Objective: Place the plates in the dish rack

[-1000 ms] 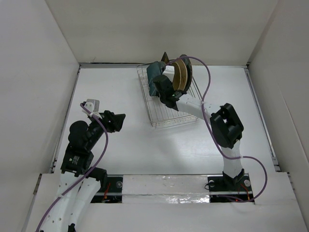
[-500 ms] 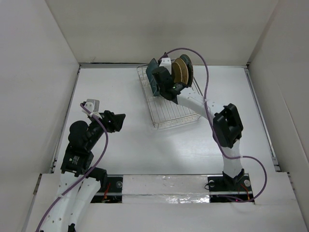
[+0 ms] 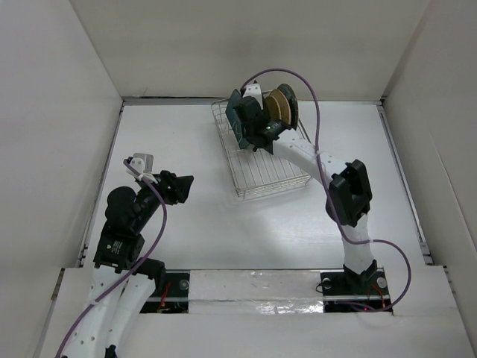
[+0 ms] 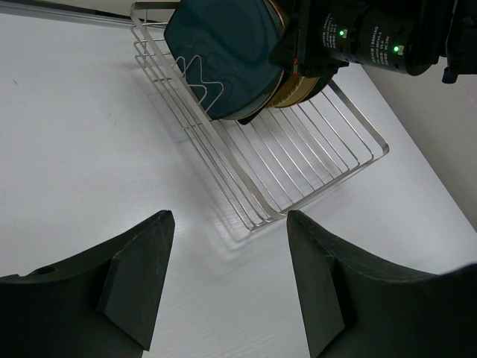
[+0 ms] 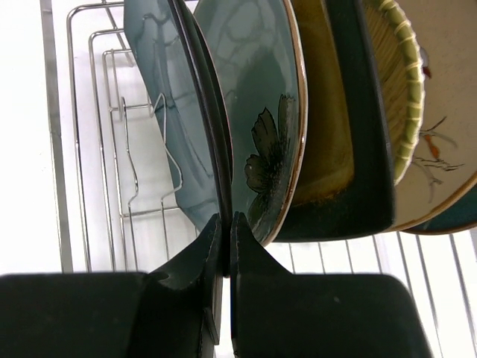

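The dish rack (image 3: 262,176) (image 4: 313,165) (image 5: 97,149) stands at the back of the table, with several plates upright at its far end. My right gripper (image 3: 243,121) (image 5: 226,218) is shut on the rim of the teal square plate (image 3: 236,112) (image 4: 223,52) (image 5: 164,112), the nearest of the row. Behind it stand a teal round plate with a flower (image 5: 261,112), a black-rimmed yellow square plate (image 5: 335,112), a pale green plate (image 5: 396,82) and a tan plate with a bird (image 5: 447,142) (image 3: 279,108). My left gripper (image 3: 179,188) (image 4: 229,224) is open and empty over the table, left of the rack.
The near half of the rack (image 4: 328,149) holds only bare wires. White walls close the table in at the back (image 3: 253,45) and on both sides. The right arm's purple cable (image 3: 317,119) loops over the rack's right side.
My right gripper carried the teal square plate toward the far end of the rack, up against the other plates. The left arm stayed still.
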`<state>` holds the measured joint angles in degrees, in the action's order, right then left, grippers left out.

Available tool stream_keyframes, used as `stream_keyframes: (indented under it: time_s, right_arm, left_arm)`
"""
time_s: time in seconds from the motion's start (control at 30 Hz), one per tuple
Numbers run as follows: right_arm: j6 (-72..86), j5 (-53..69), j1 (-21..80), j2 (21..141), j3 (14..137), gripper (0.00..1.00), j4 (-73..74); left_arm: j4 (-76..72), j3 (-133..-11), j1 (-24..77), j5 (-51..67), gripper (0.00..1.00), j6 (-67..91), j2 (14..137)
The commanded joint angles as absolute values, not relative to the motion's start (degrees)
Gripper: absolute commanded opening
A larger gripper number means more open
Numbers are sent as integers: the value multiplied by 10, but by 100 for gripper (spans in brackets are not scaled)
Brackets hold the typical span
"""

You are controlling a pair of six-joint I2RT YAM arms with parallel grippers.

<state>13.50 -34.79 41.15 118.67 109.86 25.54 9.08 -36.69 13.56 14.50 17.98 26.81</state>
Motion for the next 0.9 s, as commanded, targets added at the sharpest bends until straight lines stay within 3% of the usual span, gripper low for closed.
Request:
stream_keyframes:
  time_s: [0.0,0.87]
  right_arm:
    - [124,-353,410,1155,1165,0,235]
    - [119,-331,420,1206,1242,0,344]
  left_arm:
    - [70,-378,140,143,59,173,264]
    - [69,-376,140,148,59,174,265]
